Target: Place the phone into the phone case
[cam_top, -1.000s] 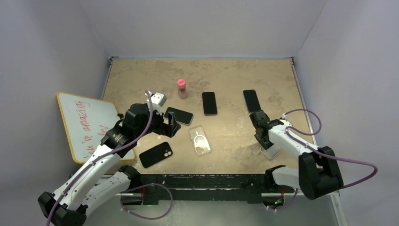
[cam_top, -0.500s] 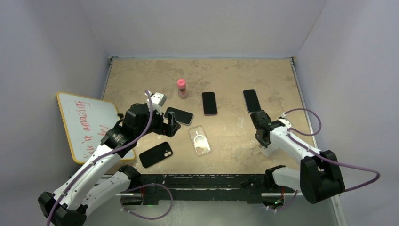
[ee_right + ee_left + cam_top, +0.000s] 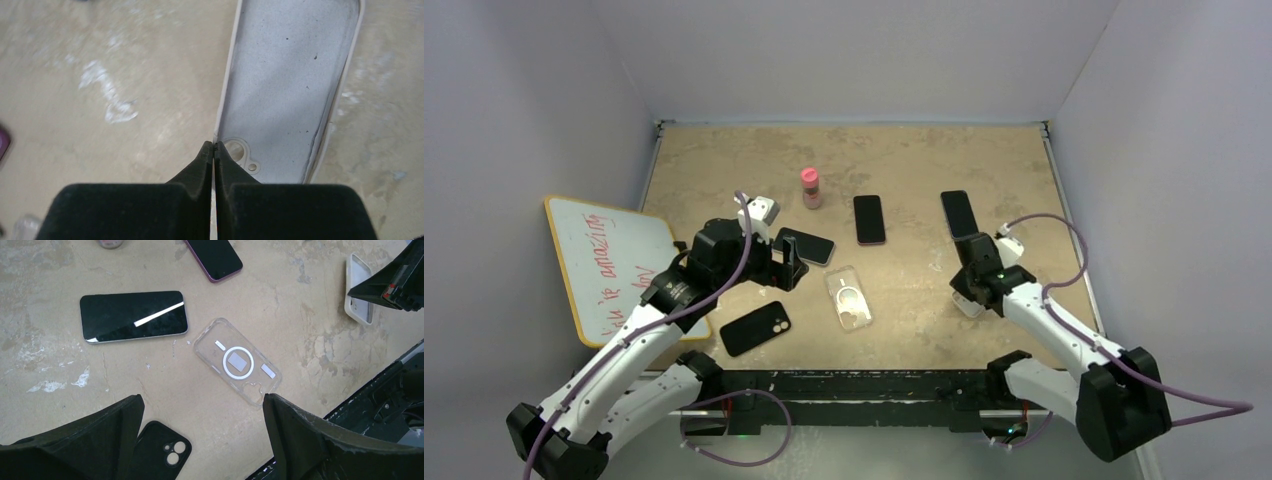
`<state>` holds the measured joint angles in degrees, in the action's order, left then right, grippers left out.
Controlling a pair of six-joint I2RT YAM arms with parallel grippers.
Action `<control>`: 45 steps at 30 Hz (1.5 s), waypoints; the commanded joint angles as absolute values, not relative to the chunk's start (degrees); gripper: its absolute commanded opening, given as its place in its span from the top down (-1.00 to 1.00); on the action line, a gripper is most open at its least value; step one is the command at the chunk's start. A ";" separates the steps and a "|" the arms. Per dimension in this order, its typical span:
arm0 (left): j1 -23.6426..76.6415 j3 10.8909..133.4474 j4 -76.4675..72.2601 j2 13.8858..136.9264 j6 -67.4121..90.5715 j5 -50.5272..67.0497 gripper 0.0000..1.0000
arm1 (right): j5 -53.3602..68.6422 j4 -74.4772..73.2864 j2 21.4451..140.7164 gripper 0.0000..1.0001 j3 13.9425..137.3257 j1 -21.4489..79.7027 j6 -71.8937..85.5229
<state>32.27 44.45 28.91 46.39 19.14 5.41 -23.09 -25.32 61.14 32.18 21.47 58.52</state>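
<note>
My right gripper (image 3: 977,284) is shut on the left wall of a white phone case (image 3: 290,85), which lies open side up; its fingertips (image 3: 214,146) pinch the rim by the camera hole. In the top view the case (image 3: 967,305) is mostly hidden under the gripper. My left gripper (image 3: 202,397) is open and empty, hovering between a clear case (image 3: 237,361) and a black case (image 3: 160,452). A black phone (image 3: 134,316) lies screen up just beyond it. In the top view the left gripper (image 3: 792,265) is beside that phone (image 3: 804,245).
A purple-edged phone (image 3: 869,218) and another dark phone (image 3: 959,213) lie further back. A pink-capped bottle (image 3: 810,187) stands behind the left gripper. A whiteboard (image 3: 609,265) leans off the table's left edge. The white case also shows in the left wrist view (image 3: 359,287).
My right gripper has swung left and away from the near right edge, taking the white case with it. The left arm has barely moved.
</note>
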 commanded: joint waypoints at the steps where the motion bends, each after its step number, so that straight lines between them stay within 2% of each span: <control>1: 32.12 44.56 28.49 46.66 20.04 4.78 -0.87 | -9.68 -11.55 58.91 1.00 30.43 28.91 46.45; 7: 32.17 44.47 28.39 46.98 20.21 4.77 -0.86 | -10.61 -9.40 61.63 1.00 31.79 36.92 43.72; 11: 32.14 44.40 28.11 47.76 19.73 6.47 -0.86 | -4.49 -7.22 68.77 1.00 34.08 38.01 37.50; 16: 32.17 44.68 27.74 48.24 18.93 8.13 -0.86 | -9.44 -12.12 74.66 1.00 37.91 42.04 34.05; 21: 32.16 44.47 27.53 46.88 18.96 6.77 -0.86 | -10.45 -11.04 70.99 0.60 36.84 42.21 35.47; 27: 32.17 45.26 28.55 46.48 19.54 3.90 -0.81 | -10.05 -8.82 69.34 -0.07 39.47 42.27 34.48; 29: 32.10 45.62 29.18 45.52 19.96 1.68 -0.81 | -8.17 -6.23 70.19 -0.23 40.69 42.21 32.45; 32: 32.12 45.85 29.50 43.28 20.29 -1.10 -0.87 | -5.68 -2.06 72.71 -0.67 43.31 42.23 29.30; 35: 32.15 45.83 29.66 40.87 20.60 -2.54 -0.91 | -4.37 1.62 76.63 -0.93 46.75 42.22 26.56; 45: 32.08 44.91 27.77 33.79 20.85 -5.00 -0.95 | 2.67 5.79 93.58 -0.98 62.82 42.27 10.33</control>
<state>32.27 44.45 30.04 35.90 20.03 -3.05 -1.63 2.42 90.02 57.95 42.22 18.90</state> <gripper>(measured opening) 0.970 0.987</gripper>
